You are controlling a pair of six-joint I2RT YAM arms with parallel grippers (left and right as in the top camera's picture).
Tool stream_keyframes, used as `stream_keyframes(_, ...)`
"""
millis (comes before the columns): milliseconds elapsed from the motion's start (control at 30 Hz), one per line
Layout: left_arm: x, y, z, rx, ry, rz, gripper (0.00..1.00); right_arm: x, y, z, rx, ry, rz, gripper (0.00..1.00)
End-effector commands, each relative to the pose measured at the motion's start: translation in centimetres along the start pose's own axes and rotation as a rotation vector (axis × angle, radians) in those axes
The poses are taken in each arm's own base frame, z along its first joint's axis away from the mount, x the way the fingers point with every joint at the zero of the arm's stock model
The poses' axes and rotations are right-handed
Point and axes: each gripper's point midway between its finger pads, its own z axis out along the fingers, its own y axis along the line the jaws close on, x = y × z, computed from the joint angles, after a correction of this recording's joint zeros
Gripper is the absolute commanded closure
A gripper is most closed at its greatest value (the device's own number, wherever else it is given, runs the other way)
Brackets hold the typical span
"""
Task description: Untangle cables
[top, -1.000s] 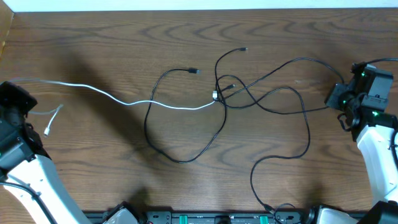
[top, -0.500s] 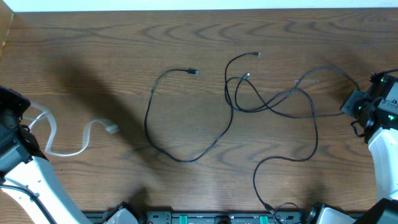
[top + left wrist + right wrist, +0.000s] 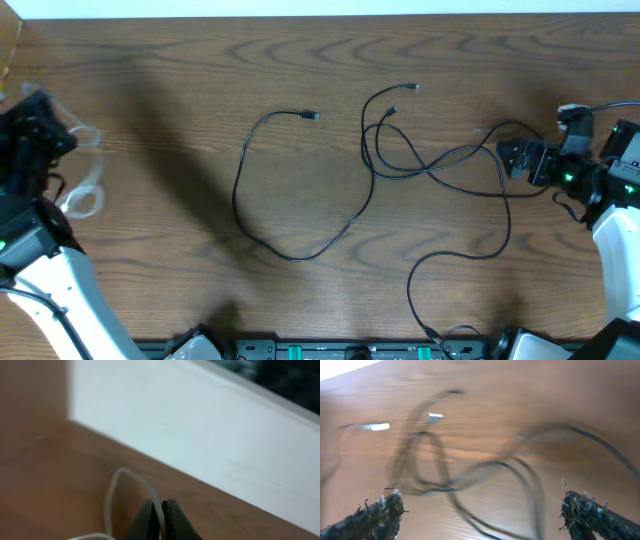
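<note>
Cables, status? (M.)

Left gripper: fingers closed on the white cable. Outward from there, its slack hangs in the air over the far left edge of the table, well apart from everything else. Right gripper: fingers spread wide with nothing between them, hanging over the black cables. Those sit right of centre and cross one another in several places. (R.)

Which step is this? (M.)

My judgement is that the white cable is done and the black ones come next. The next move calls for the right gripper to close on a single strand near the crossing, not two. It should then draw that strand rightward while the other strands stay put. The wrist view is blurred, so I cannot tell which strand lies on top. (R.)

Change against one second ago? (M.)

Back then the white cable ran across the table into the knot at centre, and it is now clear of it. The right fingers were shut on a black strand at the right edge. They have since let it go and moved in toward the tangle. (R.)
</note>
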Motion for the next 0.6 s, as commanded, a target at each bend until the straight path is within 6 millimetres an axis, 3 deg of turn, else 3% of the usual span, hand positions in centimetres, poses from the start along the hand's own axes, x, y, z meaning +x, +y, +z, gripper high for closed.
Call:
stream_keyframes(0,0.4,-5.2,0.1,0.222,0.031,0.041,0.92,-1.4,6.2,-1.3,-0.338,-0.092,-0.171,0.01)
stream_keyframes(200,2.1,-10.2,0.7,0.358,0.079,0.074,0.93,-1.9,10.2,-1.1,-0.485,-0.116,-0.262,0.01)
stream_keyframes(567,4.8,-19.4,0.0,0.606,0.127,0.151,0.92,0.0,18.3,0.9,-0.659,-0.063,-0.430,0.01)
